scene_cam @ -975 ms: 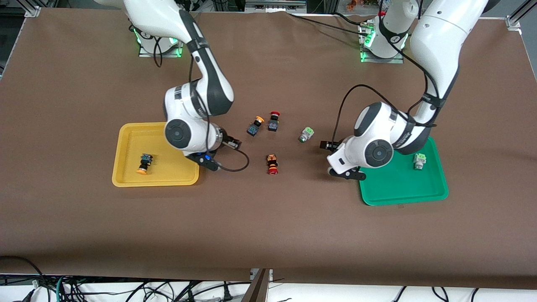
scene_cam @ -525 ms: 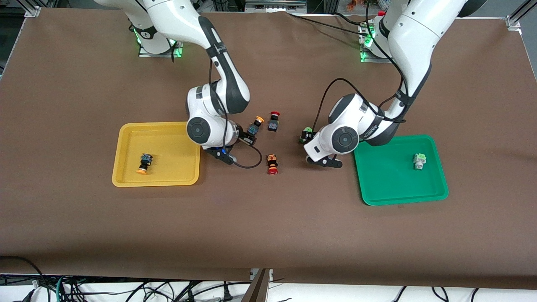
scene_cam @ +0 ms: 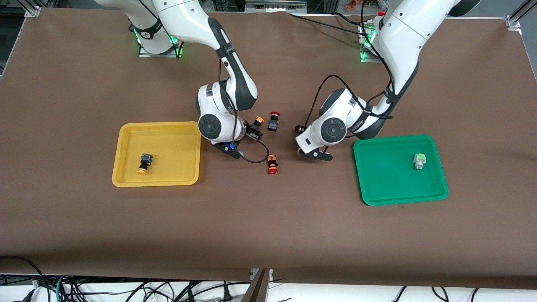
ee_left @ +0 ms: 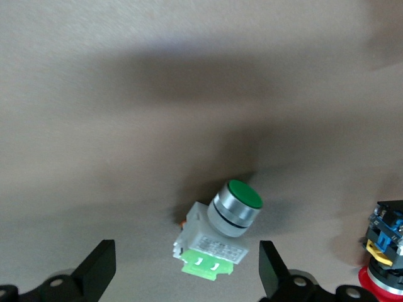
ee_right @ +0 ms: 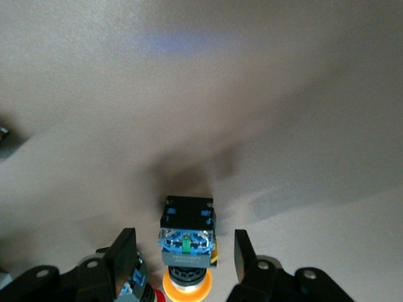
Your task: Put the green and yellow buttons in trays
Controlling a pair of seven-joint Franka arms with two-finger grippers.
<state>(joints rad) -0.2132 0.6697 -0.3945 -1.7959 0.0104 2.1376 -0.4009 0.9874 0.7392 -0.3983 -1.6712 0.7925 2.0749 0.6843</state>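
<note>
Your left gripper (ee_left: 182,280), fingers spread wide, straddles the silver-white green-capped push-button (ee_left: 220,233) lying tilted between them.

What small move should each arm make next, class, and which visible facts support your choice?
Probably both should lower and close. The left tool hangs open with the green button lying on the table between its fingers; the right tool is open astride the yellow button. One button of each colour already lies in the green tray and the yellow tray.
</note>
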